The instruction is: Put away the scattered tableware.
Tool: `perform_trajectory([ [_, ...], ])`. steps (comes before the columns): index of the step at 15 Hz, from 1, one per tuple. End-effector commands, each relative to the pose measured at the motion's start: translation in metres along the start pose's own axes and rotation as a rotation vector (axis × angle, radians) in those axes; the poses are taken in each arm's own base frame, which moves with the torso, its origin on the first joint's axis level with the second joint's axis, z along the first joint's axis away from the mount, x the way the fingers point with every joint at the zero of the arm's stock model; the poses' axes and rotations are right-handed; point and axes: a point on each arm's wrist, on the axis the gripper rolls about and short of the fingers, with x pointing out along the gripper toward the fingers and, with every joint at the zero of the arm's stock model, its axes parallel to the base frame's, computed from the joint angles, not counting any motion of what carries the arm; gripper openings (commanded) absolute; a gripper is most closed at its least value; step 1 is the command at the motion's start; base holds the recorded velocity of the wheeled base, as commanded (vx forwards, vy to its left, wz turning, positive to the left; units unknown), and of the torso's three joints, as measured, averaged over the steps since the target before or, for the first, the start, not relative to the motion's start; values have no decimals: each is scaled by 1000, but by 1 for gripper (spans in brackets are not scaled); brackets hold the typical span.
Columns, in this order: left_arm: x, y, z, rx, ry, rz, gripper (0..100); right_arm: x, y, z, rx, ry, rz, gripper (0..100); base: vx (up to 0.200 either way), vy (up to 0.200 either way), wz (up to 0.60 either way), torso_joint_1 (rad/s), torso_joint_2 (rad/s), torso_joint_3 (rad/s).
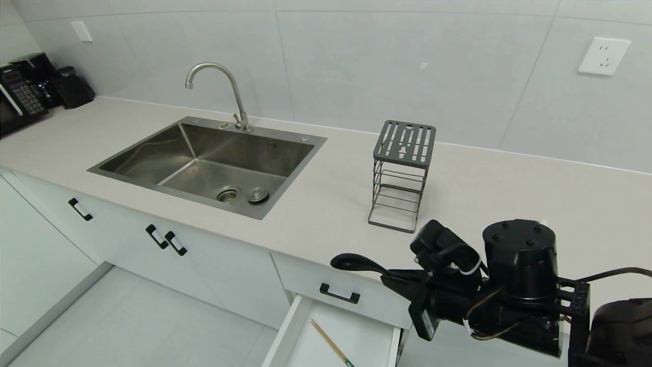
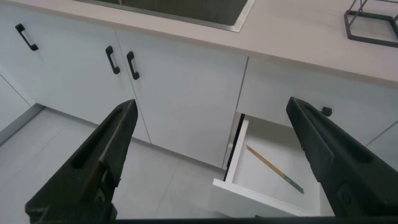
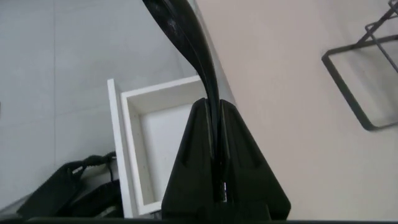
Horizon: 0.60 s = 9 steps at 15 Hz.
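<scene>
Head view: my right gripper (image 1: 402, 279) is clenched on the handle of a black long-handled spoon (image 1: 351, 262), whose bowl points out toward my left, hanging just over the front edge of the pale stone countertop (image 1: 509, 193). Below it the white pull-out drawer (image 1: 283, 332) stands open with a pair of thin wooden chopsticks (image 1: 330, 344) lying on its floor. A dark metal wire rack (image 1: 405, 142) stands upright on the countertop behind the gripper, and the brushed steel sink (image 1: 239, 153) is well off to my left. I judge this as the carry step: the spoon is lifted and held, not yet stowed.

Left wrist view: my left gripper (image 2: 211, 109) hangs released, fingers spread wide and holding nothing, out in front of the cabinet doors. Beyond it I see the drawer (image 2: 267, 186) with the chopsticks (image 2: 273, 168) lying at a slant inside.

Right wrist view: the right gripper (image 3: 214, 109) has both fingers pressed flat against the spoon (image 3: 180, 31) handle, which runs straight out from the grip and curves at the far end. The drawer (image 3: 165, 143) sits beneath, slightly to one side of the handle, with the countertop (image 3: 280, 74) and the rack (image 3: 347, 92) on the other side.

Next, I think, I need to bring the spoon out past the counter edge, lower it so its whole length falls inside the drawer walls, and only then let go, keeping clear of the drawer front.
</scene>
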Motion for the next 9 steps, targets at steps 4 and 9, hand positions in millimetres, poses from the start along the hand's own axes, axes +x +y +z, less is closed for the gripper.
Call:
perform_trajectory([
  [4, 0, 0, 0, 0, 0, 0, 100, 4, 45, 10, 160, -13, 38, 0, 0, 0, 0, 0, 0, 0],
  [9, 0, 0, 0, 0, 0, 0, 100, 6, 56, 14, 113, -24, 76, 0, 0, 0, 0, 0, 0, 0],
])
